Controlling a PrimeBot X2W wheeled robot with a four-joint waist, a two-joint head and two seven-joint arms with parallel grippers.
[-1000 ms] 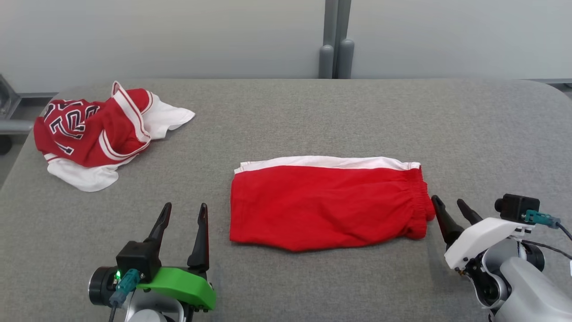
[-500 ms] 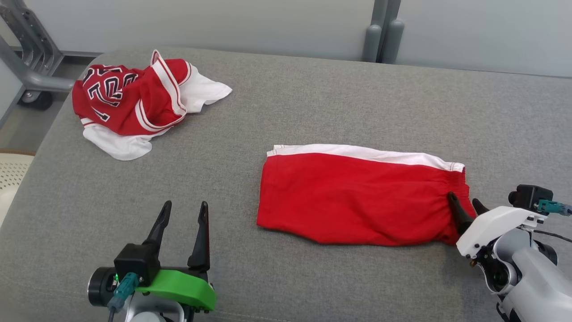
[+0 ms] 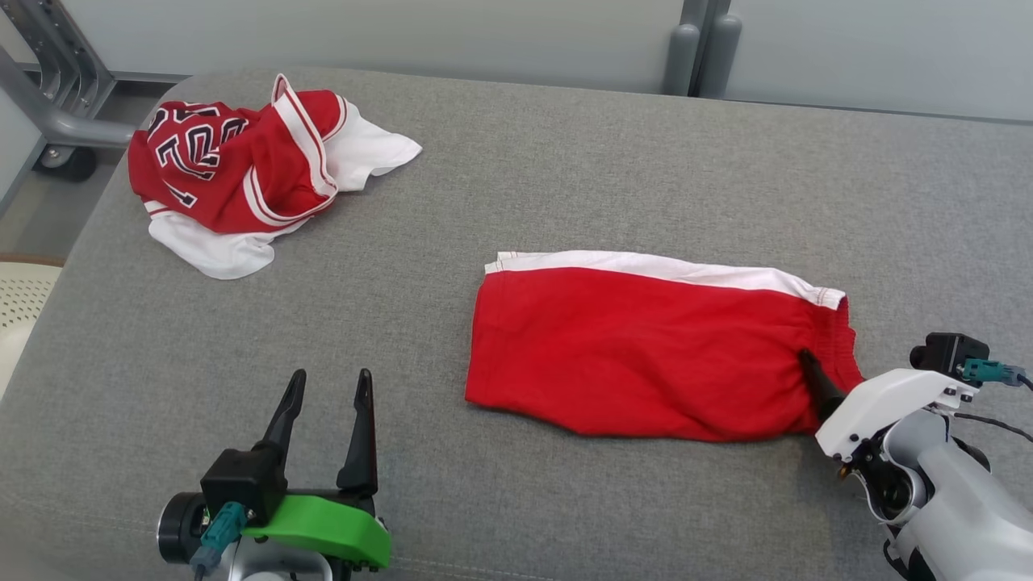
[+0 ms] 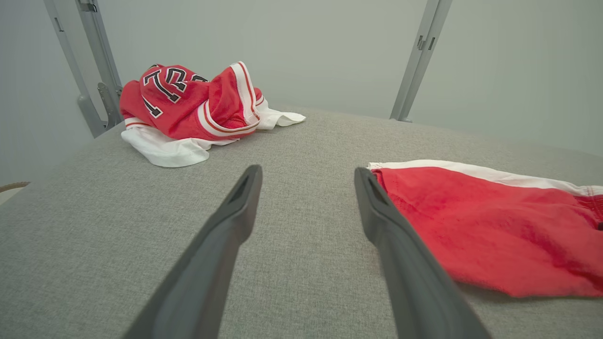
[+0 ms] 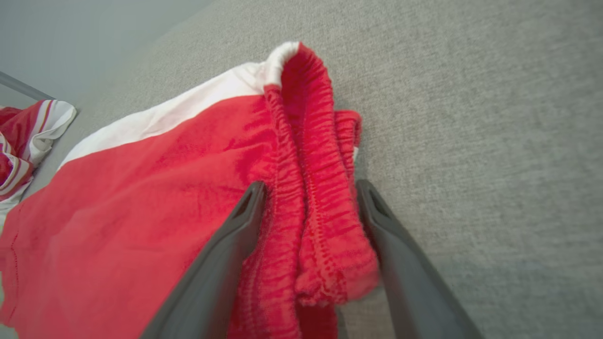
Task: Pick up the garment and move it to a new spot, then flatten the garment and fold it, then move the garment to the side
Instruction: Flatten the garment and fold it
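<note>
The grey table (image 3: 565, 145) carries the shorts (image 3: 637, 347) right of middle, lying flat and, as I judge it, already folded in half. That would leave only the shift to the side. The crumpled jersey (image 3: 242, 169) sits well apart at the far left corner, so I'd say it blocks a move that way, while the table to the right looks bare. My right hand (image 5: 311, 188) is spread with the bunched waistband (image 5: 306, 117) between its fingers, not yet pinched, and my left hand (image 3: 332, 375) is spread too, over bare table near the shorts' left edge.
</note>
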